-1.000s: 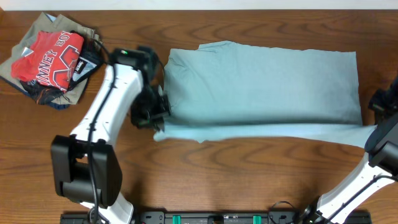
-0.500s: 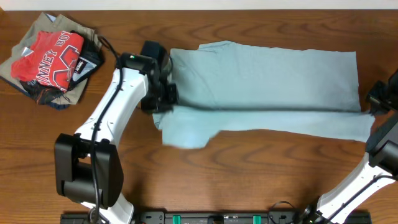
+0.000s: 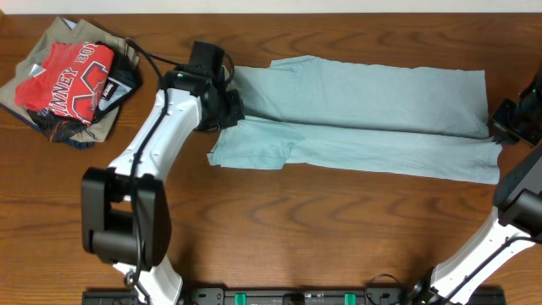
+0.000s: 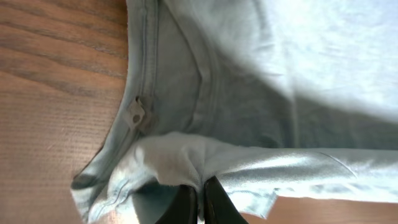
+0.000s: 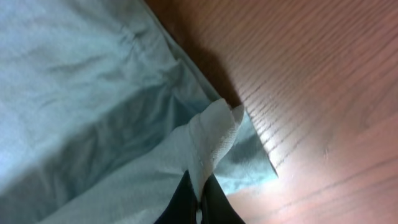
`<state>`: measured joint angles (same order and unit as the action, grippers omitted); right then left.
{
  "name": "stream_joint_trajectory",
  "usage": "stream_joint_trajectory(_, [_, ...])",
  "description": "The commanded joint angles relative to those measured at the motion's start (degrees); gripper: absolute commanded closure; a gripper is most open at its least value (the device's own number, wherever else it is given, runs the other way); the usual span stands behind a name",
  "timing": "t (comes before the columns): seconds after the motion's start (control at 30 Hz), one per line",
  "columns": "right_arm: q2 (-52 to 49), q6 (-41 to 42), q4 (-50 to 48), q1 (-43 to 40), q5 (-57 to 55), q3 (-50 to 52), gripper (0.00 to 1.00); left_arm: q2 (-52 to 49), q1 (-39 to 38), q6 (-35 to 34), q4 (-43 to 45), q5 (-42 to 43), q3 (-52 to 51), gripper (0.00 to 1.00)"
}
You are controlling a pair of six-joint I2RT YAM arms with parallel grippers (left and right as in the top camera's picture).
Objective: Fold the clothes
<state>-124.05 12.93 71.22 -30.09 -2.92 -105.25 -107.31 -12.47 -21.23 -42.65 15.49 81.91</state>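
The clothes [image 3: 373, 110], a plain pale blue-grey garment, lie stretched across the wooden table, with the front edge lifted and carried over the lower layer. At its left end my left gripper [image 3: 227, 110] is shut on a pinch of the fabric edge [image 4: 186, 158]; the black fingertips [image 4: 214, 202] meet with cloth between them. My right gripper [image 3: 500, 131] at the right end is shut on the garment's corner [image 5: 214, 134], fingers [image 5: 183, 202] closed around the hem. Under both grips lies more of the garment.
A pile of other garments, with a red T-shirt [image 3: 72, 76] on top, sits at the table's far left corner. Bare wood [image 3: 339, 229] runs along the front. The table's right edge lies close to the right arm [image 3: 517, 212].
Both grippers have moved away from the front, carrying the garment's front edge up and over toward the back. The folded band has shifted from the near side onto the lower layer.
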Motion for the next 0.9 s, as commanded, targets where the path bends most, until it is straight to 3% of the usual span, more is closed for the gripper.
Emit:
stream_joint_trajectory(0.0, [-0.4,-0.7,-1.4,0.5,0.3,0.9,0.98,-1.8,0.2,-0.7,0.6,-1.4,0.0,0.94])
stream_joint_trajectory(0.13, [-0.4,-2.6,-4.0,0.9,4.4,1.4,0.95,-2.1,0.2,-0.7,1.6,-4.9,0.0,0.94])
stream_joint_trajectory(0.23, [-0.4,-5.1,-6.2,1.3,6.4,1.6,0.76,-2.1,0.2,-0.7,2.1,-6.3,0.0,0.94])
stream_joint_trajectory(0.27, [-0.4,-5.6,-6.7,1.4,6.3,1.6,0.72,-2.1,0.2,-0.7,2.1,-6.4,0.0,0.89])
stream_joint_trajectory(0.33, [-0.4,-6.4,-7.0,1.4,4.7,1.6,0.67,-2.1,0.2,-0.7,1.8,-6.3,0.0,0.69])
stream_joint_trajectory(0.5, [-0.4,-2.9,-4.5,0.9,-2.3,1.8,0.65,-2.1,0.2,-0.7,-1.9,-6.6,0.0,0.52])
stream_joint_trajectory(0.67, [-0.4,-2.3,-3.9,0.5,-3.5,5.2,0.66,-2.1,0.2,-0.8,-5.7,-10.7,-0.4,0.49])
stream_joint_trajectory(0.87, [-0.4,-2.3,-8.0,0.4,-4.7,14.4,0.65,-2.4,0.2,-0.8,-3.2,-10.6,-4.0,0.41])
